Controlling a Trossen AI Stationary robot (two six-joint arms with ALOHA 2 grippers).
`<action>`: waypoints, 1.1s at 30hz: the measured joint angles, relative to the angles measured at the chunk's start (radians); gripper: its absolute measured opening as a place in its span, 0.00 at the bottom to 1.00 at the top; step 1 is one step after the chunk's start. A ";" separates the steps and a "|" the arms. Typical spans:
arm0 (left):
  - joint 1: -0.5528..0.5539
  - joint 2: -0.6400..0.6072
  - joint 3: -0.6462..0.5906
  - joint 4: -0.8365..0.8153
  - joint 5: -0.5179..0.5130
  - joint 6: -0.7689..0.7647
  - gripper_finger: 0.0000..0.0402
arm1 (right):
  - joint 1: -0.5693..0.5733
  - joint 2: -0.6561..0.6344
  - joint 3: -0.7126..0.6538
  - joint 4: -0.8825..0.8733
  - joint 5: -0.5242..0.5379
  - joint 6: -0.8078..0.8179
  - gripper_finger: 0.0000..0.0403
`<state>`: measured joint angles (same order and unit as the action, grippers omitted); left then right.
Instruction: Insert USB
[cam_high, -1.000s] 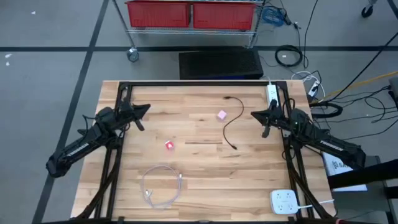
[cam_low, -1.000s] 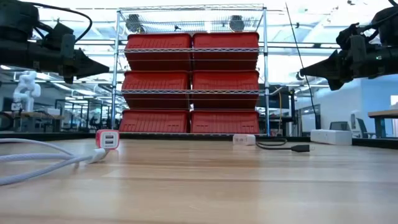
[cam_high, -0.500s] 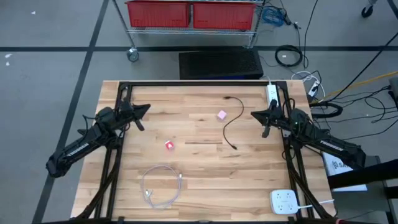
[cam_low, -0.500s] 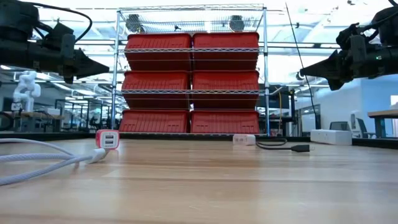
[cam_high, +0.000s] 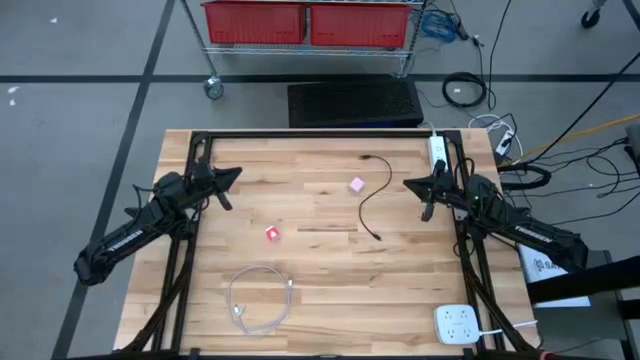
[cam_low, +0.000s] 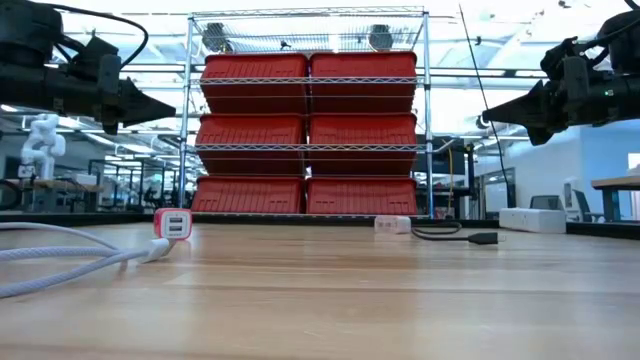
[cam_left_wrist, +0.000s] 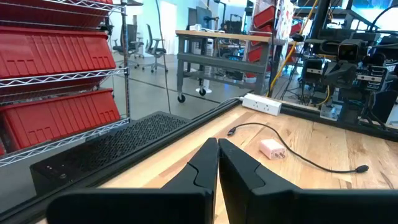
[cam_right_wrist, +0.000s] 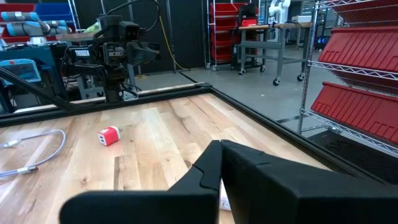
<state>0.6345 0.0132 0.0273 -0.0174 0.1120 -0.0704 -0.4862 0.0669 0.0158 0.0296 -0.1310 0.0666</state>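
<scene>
step: nothing is being held, start is being awaited | left gripper (cam_high: 232, 176), right gripper (cam_high: 412, 184): clenched, empty | next: black cable (cam_high: 372, 200), probably USB, left of right jaws, is to be grasped

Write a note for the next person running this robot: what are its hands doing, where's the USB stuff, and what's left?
Left hand: shut, empty, raised over the table's left side.
Right hand: shut, empty, raised over the right side.
Red charger: lying left of the middle of the table.
White cable: coiled near the front edge, with one plug close to the red charger.
Black cable and pink charger: toward the back, right of the middle.
Done: nothing; no plug is in.
Left: pick up a plug and a charger, then push the plug in.
</scene>
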 joint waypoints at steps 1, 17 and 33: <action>0.000 0.000 0.000 0.000 0.000 0.000 0.05 | 0.000 0.000 0.000 0.000 0.000 0.000 0.00; 0.000 0.000 0.000 0.000 0.000 0.000 0.05 | 0.013 0.000 0.000 0.393 -0.150 -0.023 0.00; 0.000 0.000 0.000 0.000 0.000 0.000 0.05 | 0.023 0.178 0.087 0.442 -0.012 0.237 0.02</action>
<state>0.6342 0.0132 0.0275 -0.0172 0.1120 -0.0708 -0.4629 0.2452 0.1029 0.4713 -0.1433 0.3037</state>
